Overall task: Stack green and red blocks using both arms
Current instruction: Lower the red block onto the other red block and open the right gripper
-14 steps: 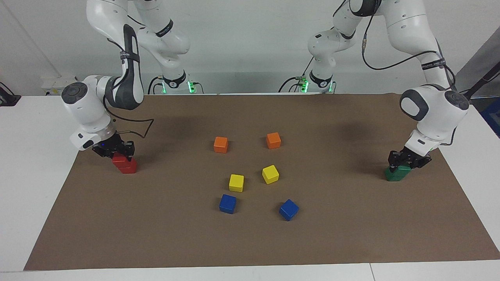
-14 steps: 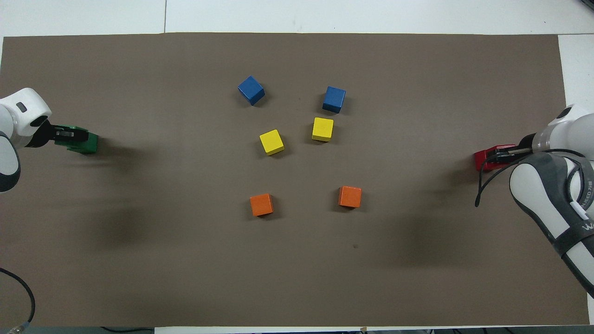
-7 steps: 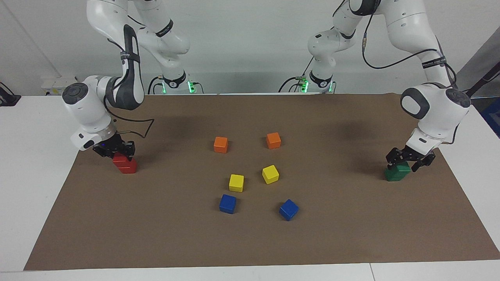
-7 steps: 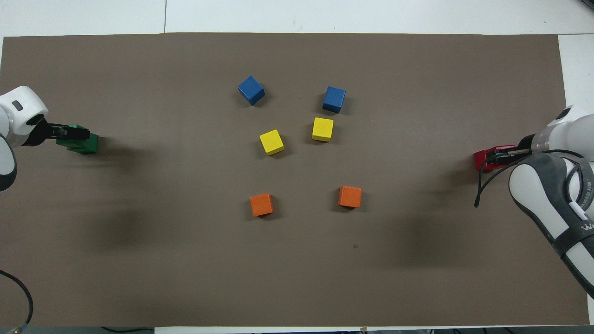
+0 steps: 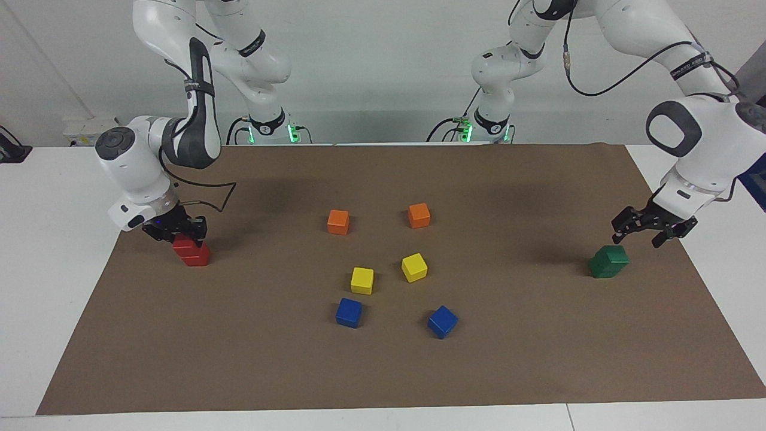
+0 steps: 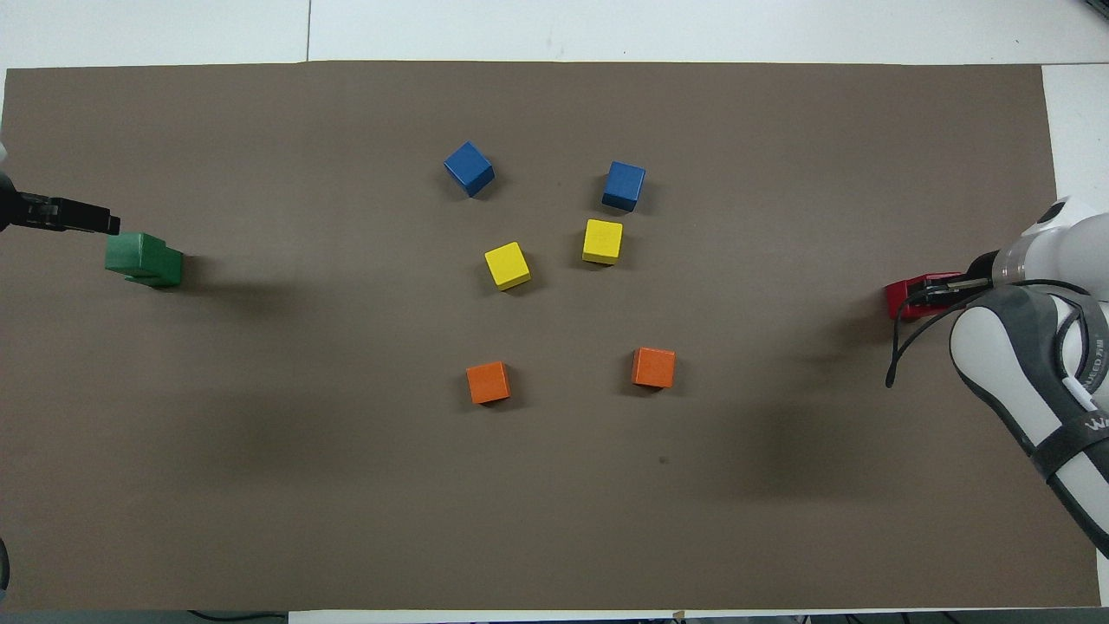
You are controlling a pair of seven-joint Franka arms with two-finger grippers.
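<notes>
Lifting clear toward 10 o'clock, wide open, left end effector (image 5: pixel 653 229) leaving green stack (image 5: pixel 608 262) finished; right end effector (image 5: pixel 179 233) still gripping upper red block (image 5: pixel 185 244).

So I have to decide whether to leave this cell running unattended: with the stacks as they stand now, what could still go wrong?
The green stack has its top cube offset from the bottom one, so a bump could topple it. The left gripper hangs open just above it.

The right gripper sits at the top cube of the red stack, which is also offset. If it lifts off unevenly it may drag that cube off.
</notes>
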